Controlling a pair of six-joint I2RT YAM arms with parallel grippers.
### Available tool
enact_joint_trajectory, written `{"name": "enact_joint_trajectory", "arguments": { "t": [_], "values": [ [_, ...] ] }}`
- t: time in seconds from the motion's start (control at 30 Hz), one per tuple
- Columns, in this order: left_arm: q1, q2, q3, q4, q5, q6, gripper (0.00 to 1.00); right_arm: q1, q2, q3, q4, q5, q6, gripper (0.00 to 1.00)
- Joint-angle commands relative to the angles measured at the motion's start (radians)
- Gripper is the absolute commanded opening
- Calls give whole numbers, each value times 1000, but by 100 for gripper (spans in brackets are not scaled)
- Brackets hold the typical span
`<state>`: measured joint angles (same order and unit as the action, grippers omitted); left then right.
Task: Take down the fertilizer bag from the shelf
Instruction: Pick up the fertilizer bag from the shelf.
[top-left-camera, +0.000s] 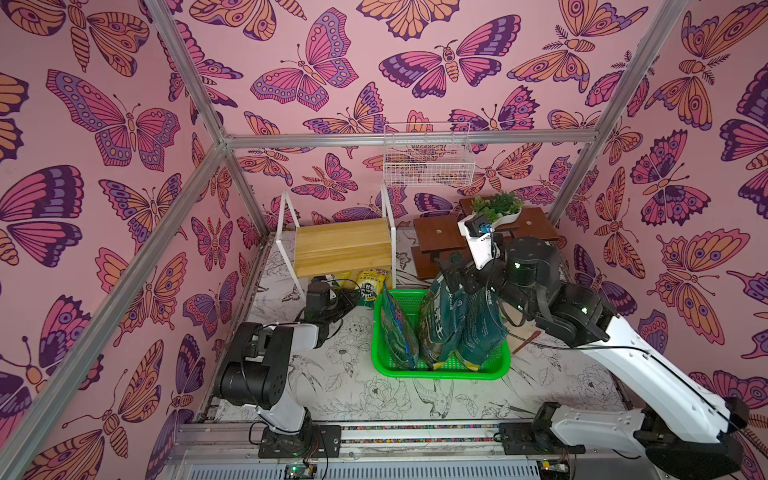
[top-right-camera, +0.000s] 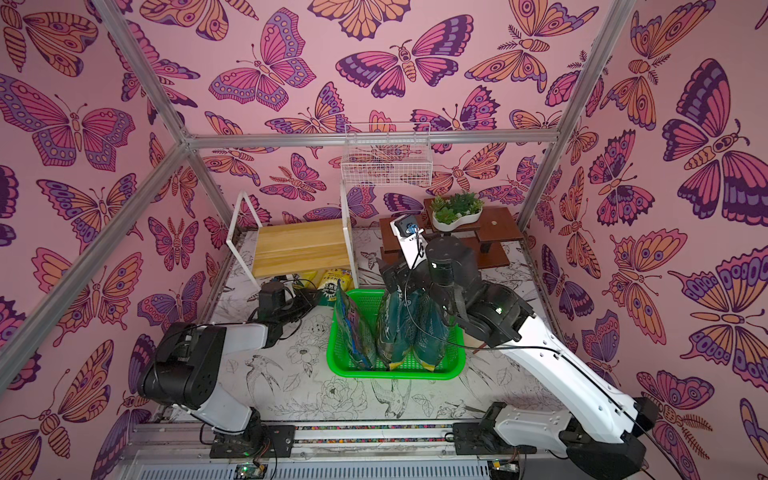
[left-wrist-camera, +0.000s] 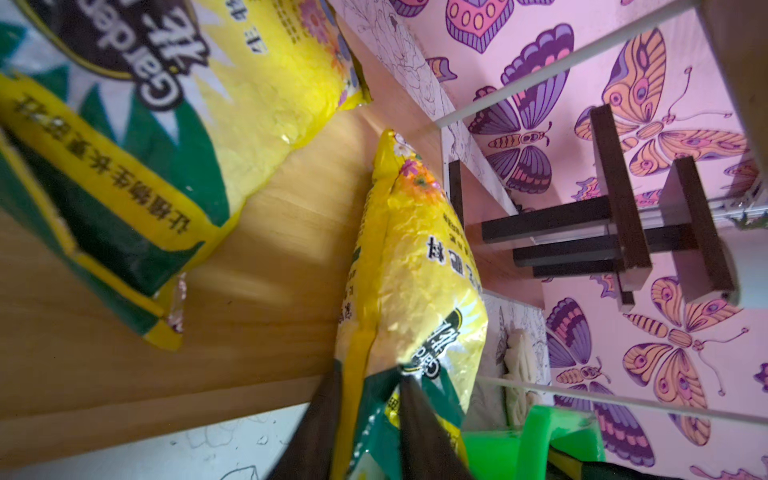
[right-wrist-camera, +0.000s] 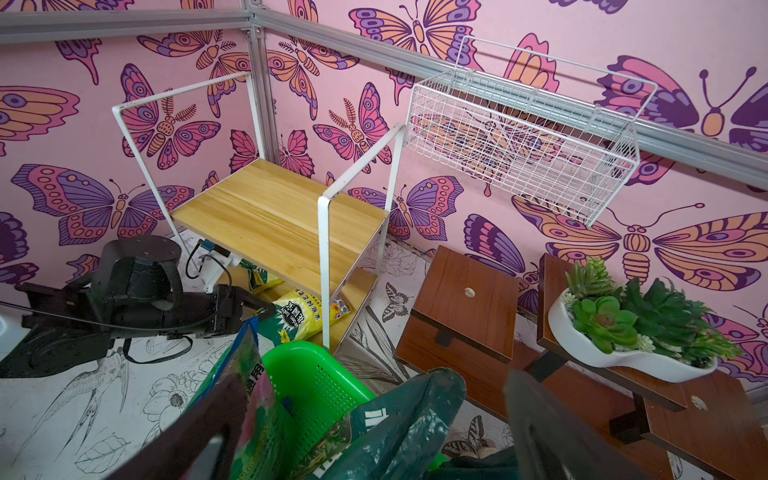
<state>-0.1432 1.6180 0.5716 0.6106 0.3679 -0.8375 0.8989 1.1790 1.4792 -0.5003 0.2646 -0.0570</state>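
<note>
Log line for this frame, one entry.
left gripper shut on yellow fertilizer bag | bag on shelf lower board | right gripper open over green basket

Remote station, room inventory as I see it:
- Walls (top-left-camera: 361, 50): pink paper printed with large butterflies and moths in orange, purple and magenta, on all visible sides.
- Frame (top-left-camera: 311, 140): bare aluminium bars running along the wall edges and corners.
- Wire basket (top-left-camera: 428, 166): white, hung on the back bar.
- Stand (top-left-camera: 440, 232): dark brown wood, stepped, against the back wall.
- Planter (right-wrist-camera: 615, 353): white dish of green succulents on the stand.
- Worktop (top-left-camera: 353, 390): white sheet with line-drawn birds and flowers.
- Light: even, soft.
</note>
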Motion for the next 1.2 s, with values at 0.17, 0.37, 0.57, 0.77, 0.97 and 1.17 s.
{"name": "enact_joint_trajectory", "arguments": {
  "t": [0.17,0.37,0.57,0.77,0.97,1.17],
  "values": [
    [6,22,14,35,53,-9,0,-9,-21,-13,3,12,3,99],
    [7,-17,-3,25,36,-8,0,-9,-33,-19,3,12,5,99],
    [6,-144,-30,-37,17,3,0,-9,-32,-14,0,10,5,99],
    [4,-334,-48,-213,-20,79,0,-9,-23,-10,2,2,4,99],
    [-1,-527,-49,-338,-17,106,0,-9,-15,-5,-4,-2,9,99],
    [-1,-670,-54,-410,-36,101,0,-9,-20,-7,-12,-5,22,99]
  ]
}}
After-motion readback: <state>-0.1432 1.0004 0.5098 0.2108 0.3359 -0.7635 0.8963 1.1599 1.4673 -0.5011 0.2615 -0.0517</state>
